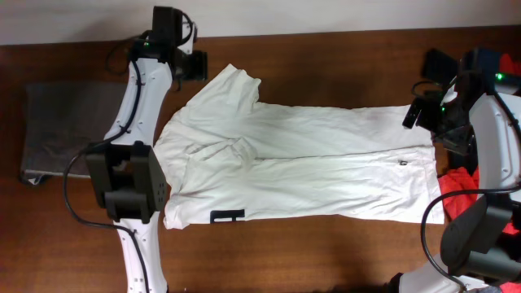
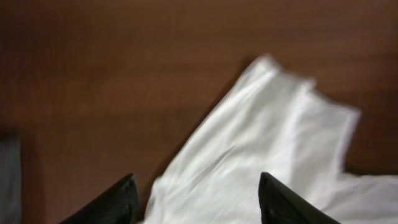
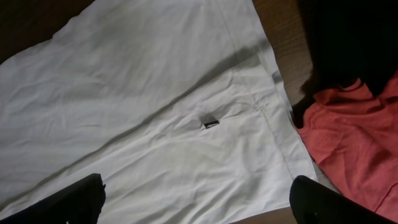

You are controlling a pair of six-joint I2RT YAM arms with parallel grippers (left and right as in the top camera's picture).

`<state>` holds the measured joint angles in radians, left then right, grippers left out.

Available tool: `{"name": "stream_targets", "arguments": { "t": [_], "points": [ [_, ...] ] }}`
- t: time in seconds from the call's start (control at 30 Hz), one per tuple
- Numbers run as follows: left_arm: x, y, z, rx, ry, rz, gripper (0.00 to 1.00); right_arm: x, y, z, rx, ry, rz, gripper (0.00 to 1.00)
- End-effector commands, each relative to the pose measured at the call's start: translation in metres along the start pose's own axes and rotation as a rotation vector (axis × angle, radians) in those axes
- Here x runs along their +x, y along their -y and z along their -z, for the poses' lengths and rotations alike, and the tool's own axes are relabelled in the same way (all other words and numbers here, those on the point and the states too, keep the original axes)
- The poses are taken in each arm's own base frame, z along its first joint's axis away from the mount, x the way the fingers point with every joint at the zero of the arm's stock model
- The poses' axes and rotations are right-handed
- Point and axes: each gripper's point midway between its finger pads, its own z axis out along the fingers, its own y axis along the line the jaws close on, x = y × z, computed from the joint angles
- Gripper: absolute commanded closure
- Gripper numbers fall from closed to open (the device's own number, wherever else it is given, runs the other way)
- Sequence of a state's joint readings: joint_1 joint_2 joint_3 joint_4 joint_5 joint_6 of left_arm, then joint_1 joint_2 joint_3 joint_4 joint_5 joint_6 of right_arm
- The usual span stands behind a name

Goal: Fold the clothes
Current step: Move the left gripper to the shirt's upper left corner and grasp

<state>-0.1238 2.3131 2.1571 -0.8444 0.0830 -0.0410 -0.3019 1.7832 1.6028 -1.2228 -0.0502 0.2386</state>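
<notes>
Dark brown wooden table (image 1: 326, 252) runs under everything I see. On my left side a grey-brown cloth, prob. trousers (image 1: 61, 130), lies flat on the table nr its edge. A grey blur at the edge of my left wrist view may be the same cloth, can't tell. On my right a red garment (image 3: 357, 143) lies crumpled, w/ a black garment (image 3: 348, 37) touching it, too dark for detail. Pale wall strip (image 1: 326, 12) borders the far side.
</notes>
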Motion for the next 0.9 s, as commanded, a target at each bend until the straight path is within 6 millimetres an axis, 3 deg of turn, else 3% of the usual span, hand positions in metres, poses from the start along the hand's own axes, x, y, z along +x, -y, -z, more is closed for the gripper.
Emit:
{"name": "stream_targets", "arguments": {
  "t": [0.0, 0.13, 0.3, 0.57, 0.8, 0.87],
  "points": [
    [-0.012, 0.027, 0.004, 0.065, 0.05, -0.166, 0.37, -0.003, -0.001, 0.008, -0.005, 0.025, 0.0, 0.01],
    [-0.019, 0.028, -0.014, 0.002, 0.085, -0.221, 0.37, -0.003, -0.001, 0.008, -0.005, 0.025, 0.0, 0.01],
    [-0.013, 0.026, -0.05, -0.028, 0.087, -0.315, 0.39, -0.003, -0.001, 0.008, -0.005, 0.025, 0.0, 0.01],
    [0.019, 0.021, -0.11, -0.023, 0.022, -0.334, 0.43, -0.003, -0.001, 0.008, -0.005, 0.025, 0.0, 0.01],
    [0.038, 0.02, -0.133, -0.012, -0.021, -0.333, 0.44, -0.003, -0.001, 0.008, -0.005, 0.025, 0.0, 0.01],
    [0.043, 0.02, -0.136, -0.011, -0.034, -0.333, 0.5, -0.003, -0.001, 0.008, -0.005, 0.025, 0.0, 0.01]
  ]
}}
